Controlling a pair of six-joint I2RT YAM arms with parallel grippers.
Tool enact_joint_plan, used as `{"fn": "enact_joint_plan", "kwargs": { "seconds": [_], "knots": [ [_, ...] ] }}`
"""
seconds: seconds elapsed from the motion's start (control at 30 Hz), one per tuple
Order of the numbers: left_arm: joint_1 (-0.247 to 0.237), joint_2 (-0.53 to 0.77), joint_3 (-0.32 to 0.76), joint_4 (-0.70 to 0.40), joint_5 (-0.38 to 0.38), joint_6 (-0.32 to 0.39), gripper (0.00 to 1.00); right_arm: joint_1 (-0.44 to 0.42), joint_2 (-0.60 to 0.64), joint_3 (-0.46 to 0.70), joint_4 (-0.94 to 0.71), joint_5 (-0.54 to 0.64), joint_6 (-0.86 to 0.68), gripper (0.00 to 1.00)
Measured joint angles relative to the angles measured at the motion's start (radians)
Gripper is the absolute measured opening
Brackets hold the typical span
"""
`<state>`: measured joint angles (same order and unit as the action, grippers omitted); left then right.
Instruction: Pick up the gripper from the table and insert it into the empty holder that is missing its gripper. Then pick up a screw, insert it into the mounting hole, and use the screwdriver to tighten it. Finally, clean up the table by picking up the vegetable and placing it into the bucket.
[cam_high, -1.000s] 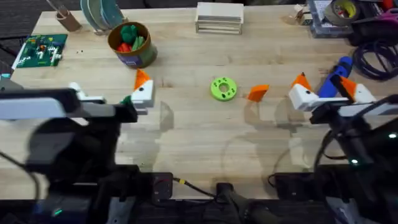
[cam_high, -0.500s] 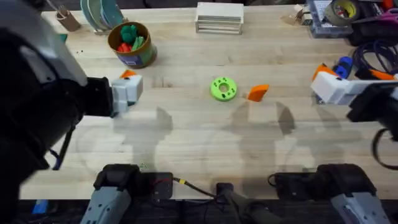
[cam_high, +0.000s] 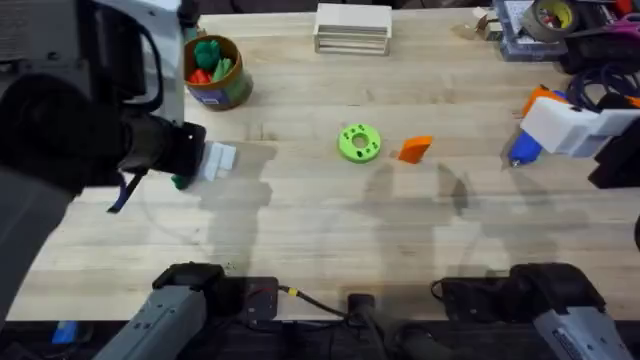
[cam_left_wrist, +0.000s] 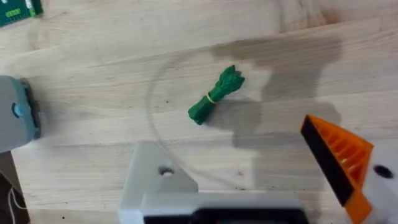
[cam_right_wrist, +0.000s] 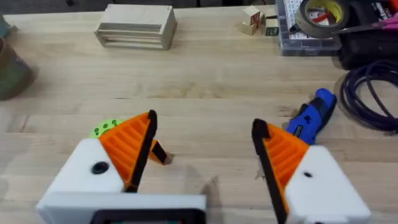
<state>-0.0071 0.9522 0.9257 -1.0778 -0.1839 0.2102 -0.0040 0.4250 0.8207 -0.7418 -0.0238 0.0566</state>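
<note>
From here, the orange gripper (cam_high: 415, 149) lies loose mid-tabletop (cam_high: 320, 210), beside a green disc (cam_high: 360, 142). It looks light, stiff and ribbed; I'd pinch its flat flanks. My right pincer (cam_right_wrist: 205, 149) stands apart, empty; the left pincer (cam_left_wrist: 249, 174) likewise.

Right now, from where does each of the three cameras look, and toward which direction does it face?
Overhead: above the arm bases, looking down and forward over the table; both arms show.
Left wrist: on the left end effector, looking down at the vegetable; one holder lacks its orange pad.
Right wrist: on the right end effector, open, facing across the table toward the screwdriver.
Shared: the overhead and right wrist views both show the screwdriver and the green disc.
</note>
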Motion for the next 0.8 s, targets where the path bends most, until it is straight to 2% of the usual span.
{"fn": "enact_joint_plan", "kwargs": {
  "seconds": [0.33,0.37,0.47,0.5,0.57,0.8],
  "knots": [
    [0.000,0.256,0.000,0.062,0.000,0.001,0.994,0.000,0.000,0.000,0.000,0.000,0.000,0.991],
    [0.000,0.275,0.000,0.064,0.001,-0.002,0.900,0.000,0.000,0.000,0.000,0.000,0.000,0.991],
    [0.000,0.316,0.000,0.070,0.001,0.001,0.433,0.000,0.000,0.000,0.000,0.000,0.000,0.991],
    [0.000,0.324,-0.001,0.073,0.003,0.001,0.232,0.000,0.000,0.000,0.000,0.000,0.000,0.991],
    [0.000,0.324,-0.001,0.076,0.004,0.005,0.030,0.000,0.000,0.000,0.000,0.000,0.000,0.991],
    [-0.009,0.251,-0.001,0.075,0.038,0.006,0.008,0.000,0.000,0.000,0.000,0.000,0.000,0.991]
  ]
}}
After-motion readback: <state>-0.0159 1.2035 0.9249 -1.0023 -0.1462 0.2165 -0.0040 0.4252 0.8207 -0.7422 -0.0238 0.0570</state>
